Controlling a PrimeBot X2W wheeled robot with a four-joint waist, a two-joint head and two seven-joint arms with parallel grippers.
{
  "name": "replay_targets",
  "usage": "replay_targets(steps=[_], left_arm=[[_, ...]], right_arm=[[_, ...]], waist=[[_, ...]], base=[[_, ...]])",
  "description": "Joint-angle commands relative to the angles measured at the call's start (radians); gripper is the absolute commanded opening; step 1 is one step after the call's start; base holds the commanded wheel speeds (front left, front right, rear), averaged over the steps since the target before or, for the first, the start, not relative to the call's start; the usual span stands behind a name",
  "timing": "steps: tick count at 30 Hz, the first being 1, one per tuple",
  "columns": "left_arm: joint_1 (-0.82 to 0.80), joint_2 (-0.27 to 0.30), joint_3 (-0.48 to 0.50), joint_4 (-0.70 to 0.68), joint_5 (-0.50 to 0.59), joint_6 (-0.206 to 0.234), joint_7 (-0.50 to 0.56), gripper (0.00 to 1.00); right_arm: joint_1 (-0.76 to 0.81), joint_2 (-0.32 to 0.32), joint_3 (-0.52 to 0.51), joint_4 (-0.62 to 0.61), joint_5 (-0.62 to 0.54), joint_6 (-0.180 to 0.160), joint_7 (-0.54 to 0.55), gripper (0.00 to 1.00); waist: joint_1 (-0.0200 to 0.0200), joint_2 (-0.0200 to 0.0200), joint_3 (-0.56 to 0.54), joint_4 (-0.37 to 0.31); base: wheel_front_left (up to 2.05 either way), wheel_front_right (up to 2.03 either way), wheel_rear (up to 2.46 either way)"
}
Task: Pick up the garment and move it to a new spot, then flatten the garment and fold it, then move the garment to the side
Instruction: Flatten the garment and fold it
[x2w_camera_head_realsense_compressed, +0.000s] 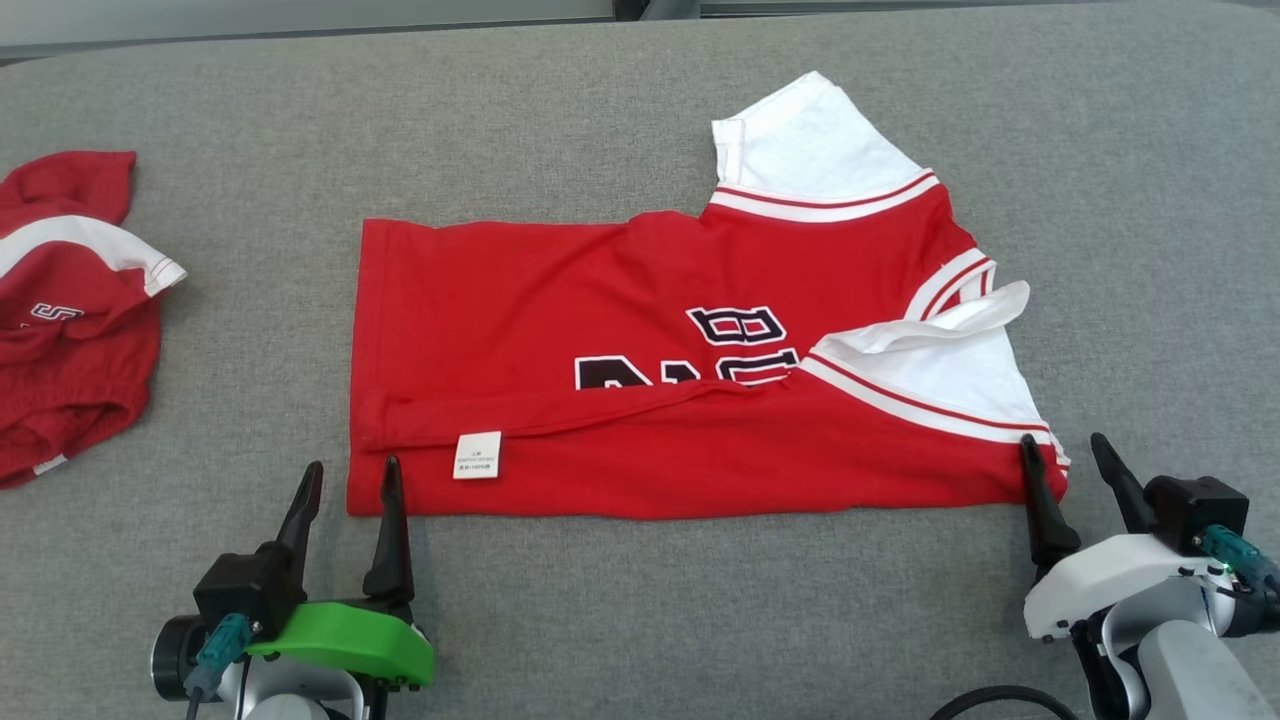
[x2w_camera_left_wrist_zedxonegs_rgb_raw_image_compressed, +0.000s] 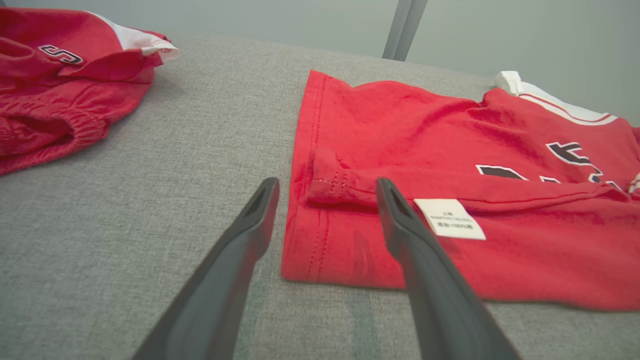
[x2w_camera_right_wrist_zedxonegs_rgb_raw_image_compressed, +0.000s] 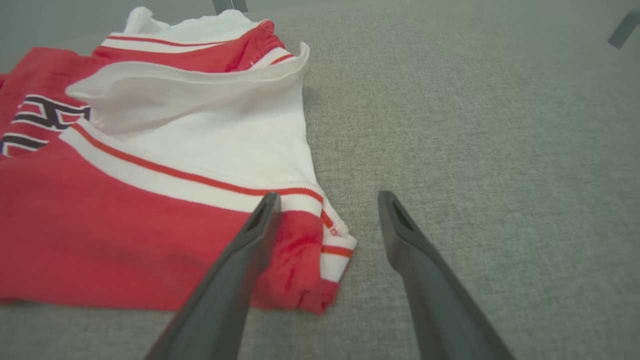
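Nearest me, both tools stand spread and pinch nothing. The left gripper (x2w_camera_head_realsense_compressed: 352, 478) straddles the near left corner of the garment (x2w_camera_head_realsense_compressed: 620, 300): its right finger sits over the red cloth and its left finger over the bare grey table (x2w_camera_head_realsense_compressed: 700, 600). The right gripper (x2w_camera_head_realsense_compressed: 1062, 450) straddles the near right corner the same way, with its left finger over the striped hem.

The garment lies in the middle of the table. Its near edge is turned up into a long flap, with the care label (x2w_camera_head_realsense_compressed: 477, 455) showing on it near the left corner. I judge that the fold is partly made and these two corners are the next hold.

To do it well, I would get one finger under every layer at each corner and close both sides together. Then I would lift evenly, keeping the cloth taut between my arms so the flap does not sag.

Further in on the right, the white sleeve (x2w_camera_head_realsense_compressed: 940, 370) is puckered open, so I would smooth it before creasing. At the far edge, the other sleeve (x2w_camera_head_realsense_compressed: 800, 140) sticks out.

Off to the left lies a second red garment (x2w_camera_head_realsense_compressed: 70, 330), well apart.
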Motion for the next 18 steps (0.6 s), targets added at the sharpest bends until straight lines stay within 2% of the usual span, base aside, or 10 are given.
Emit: replay_targets(steps=[1,7,8,9,10,11,18], left_arm=[[0.003,0.004,-0.002,0.002,0.006,0.002,0.001,1.00],[-0.009,0.004,-0.017,-0.001,0.004,-0.001,0.001,1.00],[-0.007,0.004,-0.018,-0.002,0.002,0.000,0.001,1.00],[-0.005,0.004,-0.018,-0.003,0.002,-0.001,0.001,1.00],[-0.002,0.004,-0.018,-0.001,0.000,0.000,0.001,1.00],[0.000,0.004,-0.019,0.003,-0.003,0.000,0.001,1.00],[0.004,0.004,-0.028,0.031,-0.032,-0.007,0.001,1.00]], right_arm=[[0.014,0.009,-0.011,0.018,0.010,-0.002,-0.002,1.00],[0.007,0.021,0.005,0.087,0.032,-0.002,-0.001,1.00],[0.003,0.023,0.008,0.098,0.036,-0.002,0.000,0.96],[-0.001,0.023,0.013,0.109,0.034,-0.002,0.001,0.48],[-0.005,0.024,0.014,0.117,0.033,-0.002,0.002,0.07],[-0.009,0.024,0.016,0.122,0.034,-0.002,0.002,0.00],[-0.014,0.014,0.008,0.110,0.030,-0.002,0.002,0.00]], waist=[[0.0000,0.0001,-0.003,0.003],[0.0000,0.0001,-0.005,0.018],[0.0000,0.0001,-0.005,0.019],[0.0000,0.0001,-0.004,0.021],[0.0000,0.0001,-0.004,0.022],[0.0000,0.0001,-0.004,0.023],[0.0000,0.0001,-0.003,0.024]], base=[[0.00,0.00,0.00],[0.00,0.00,0.00],[0.00,0.00,0.00],[0.00,0.00,0.00],[0.00,0.00,0.00],[0.00,0.00,0.00],[0.00,0.00,0.00]])
